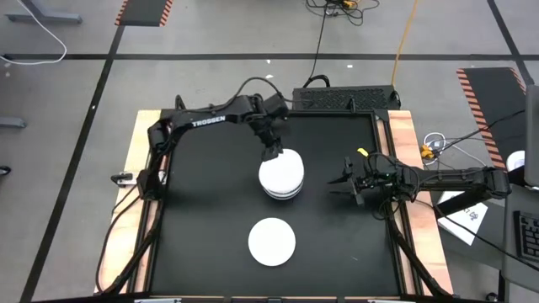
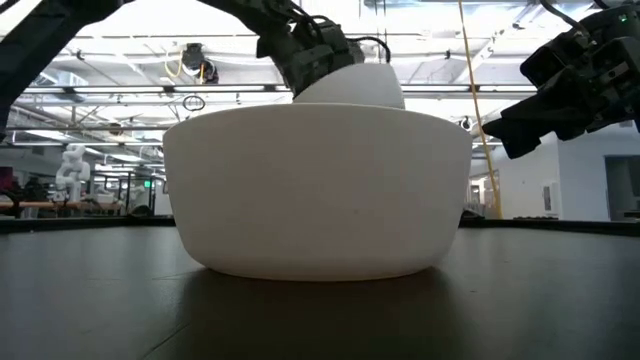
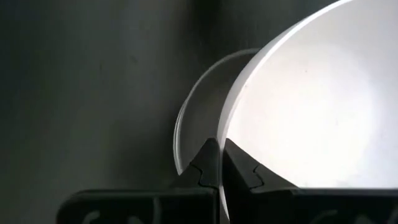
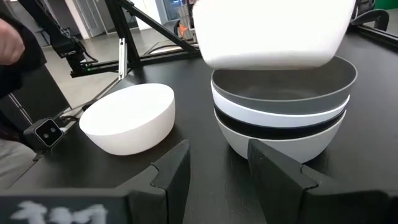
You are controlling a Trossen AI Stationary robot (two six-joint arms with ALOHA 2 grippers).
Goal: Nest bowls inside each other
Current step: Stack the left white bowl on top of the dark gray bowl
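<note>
- In the low view the near white bowl (image 2: 318, 190) hides the stack behind it; only the lifted bowl (image 2: 350, 85) peeks over.
- The left wrist view cuts that bowl's rim off.
- Lower bowls (image 4: 283, 127) show rims only.

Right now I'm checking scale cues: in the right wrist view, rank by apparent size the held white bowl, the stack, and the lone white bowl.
1. Stack
2. Held white bowl, cropped and nearer, so unsure
3. Lone white bowl, farther off
</note>
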